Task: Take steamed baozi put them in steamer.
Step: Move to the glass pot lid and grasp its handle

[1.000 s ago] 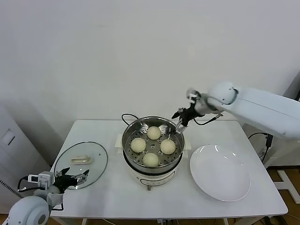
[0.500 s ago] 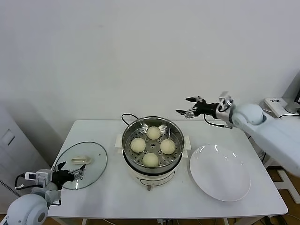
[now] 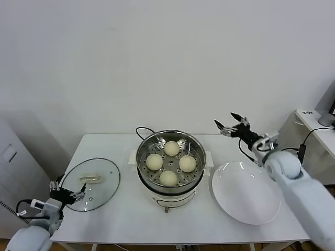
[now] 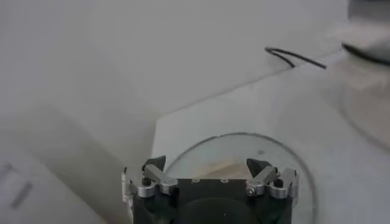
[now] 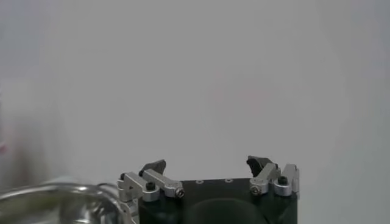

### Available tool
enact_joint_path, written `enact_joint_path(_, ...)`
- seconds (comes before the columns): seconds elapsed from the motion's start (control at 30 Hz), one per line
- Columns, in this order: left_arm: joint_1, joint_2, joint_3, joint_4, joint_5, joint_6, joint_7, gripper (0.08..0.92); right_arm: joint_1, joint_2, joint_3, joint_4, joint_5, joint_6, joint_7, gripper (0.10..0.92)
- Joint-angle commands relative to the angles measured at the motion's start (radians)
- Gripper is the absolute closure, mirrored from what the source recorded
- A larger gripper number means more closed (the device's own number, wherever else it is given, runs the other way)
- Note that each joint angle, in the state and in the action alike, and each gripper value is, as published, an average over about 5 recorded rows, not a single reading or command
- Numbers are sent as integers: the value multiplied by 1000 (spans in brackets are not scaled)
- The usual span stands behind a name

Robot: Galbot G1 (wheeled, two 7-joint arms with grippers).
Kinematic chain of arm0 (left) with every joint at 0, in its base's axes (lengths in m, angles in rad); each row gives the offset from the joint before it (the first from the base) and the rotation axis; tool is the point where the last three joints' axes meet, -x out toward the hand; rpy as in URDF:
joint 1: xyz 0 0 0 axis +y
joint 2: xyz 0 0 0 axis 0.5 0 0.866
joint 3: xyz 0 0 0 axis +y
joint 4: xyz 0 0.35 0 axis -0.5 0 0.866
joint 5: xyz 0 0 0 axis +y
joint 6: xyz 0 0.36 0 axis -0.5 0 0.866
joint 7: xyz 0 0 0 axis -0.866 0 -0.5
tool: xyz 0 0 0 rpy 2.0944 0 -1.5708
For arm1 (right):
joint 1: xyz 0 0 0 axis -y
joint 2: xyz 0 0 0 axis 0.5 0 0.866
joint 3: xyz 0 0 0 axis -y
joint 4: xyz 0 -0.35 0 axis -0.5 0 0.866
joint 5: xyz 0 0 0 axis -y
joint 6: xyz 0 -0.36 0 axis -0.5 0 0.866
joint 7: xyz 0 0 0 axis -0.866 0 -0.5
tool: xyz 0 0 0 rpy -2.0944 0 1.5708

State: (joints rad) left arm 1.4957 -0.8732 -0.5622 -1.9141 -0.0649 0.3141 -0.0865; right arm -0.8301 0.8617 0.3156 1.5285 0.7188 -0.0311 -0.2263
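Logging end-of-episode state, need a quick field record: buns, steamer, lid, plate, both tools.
baozi: four steamed baozi on the perforated tray, none elsewhere
steamer: steamer mid-table, uncovered, cord trailing behind
lid: glass lid flat on the table, on the steamer's left side
plate: white plate on the steamer's right side, nothing on it
left tool: left tool open, low at the table's left edge beside the lid, holding nothing
right tool: right tool open, raised above the plate's far edge, holding nothing
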Motion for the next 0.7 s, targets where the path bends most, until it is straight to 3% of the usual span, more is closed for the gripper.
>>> enact_joint_path(0.03,34,-17,1,179,683,-311,42,177,-345,241,370,62,-173,24,56,203)
enact_joint_path(0.37,-25,-74,-10,276,1028,-467,-16,177,-382,328,396,40,-237,28,43,203)
enact_joint_path(0.7,-74,-125,-38,343,1225,-515,-100,177,-373,353,393,6,-250,49,8,203)
